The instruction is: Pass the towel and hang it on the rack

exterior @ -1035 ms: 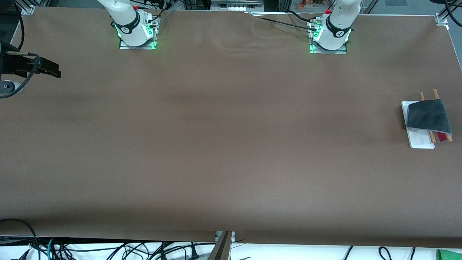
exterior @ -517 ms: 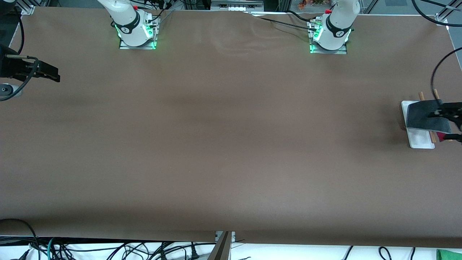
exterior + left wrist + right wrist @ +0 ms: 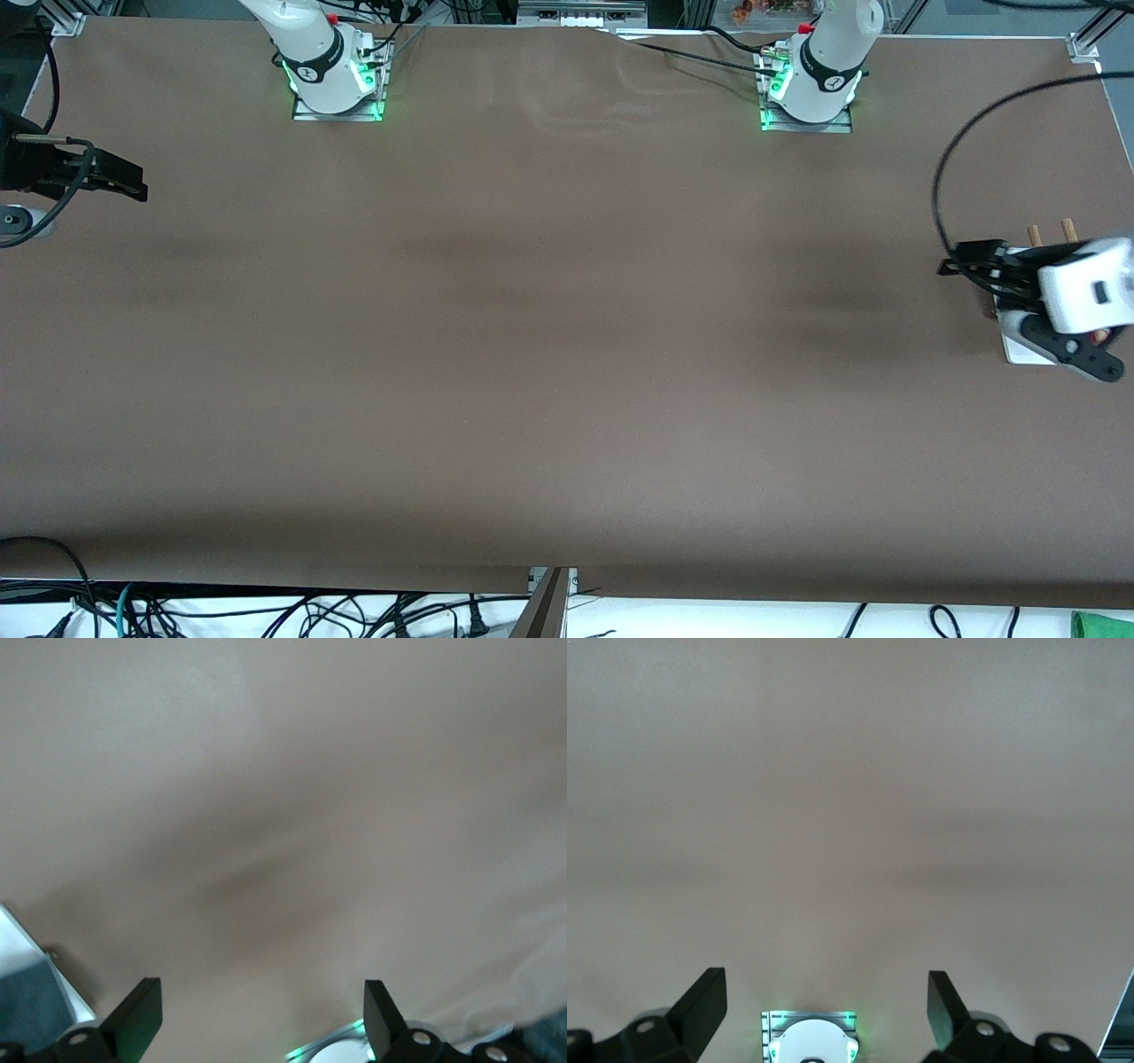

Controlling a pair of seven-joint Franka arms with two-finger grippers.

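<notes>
Both claws are mine, and each has its fingers spread with nothing between them. Left claw (image 3: 961,263) hangs over the edge of the small rack (image 3: 1028,350), a white tray-like base with two thin light-brown wooden rods, which stands on the brown desk (image 3: 549,354) at the left arm's end. Its wrist and white camera housing cover most of that rack in the front view. Right claw (image 3: 133,177) waits well apart from the rack, over the desk's right-arm end.

In the left wrist view my spread fingertips (image 3: 142,1014) frame bare desk, with a corner of the white base and a patch of the small soft dark grey towel (image 3: 31,1014) at the picture's edge. So the towel is on the rack, under my left wrist, though most of it is hidden.

I judge the risk to lie in the left arm being over a light stand. A low sideways sweep of wrist or cable could snag the cloth and drag it off the rods, or tip the rack.

How the towel lies along the rods I cannot tell. The rods' long axis runs roughly toward and away from the front camera.
</notes>
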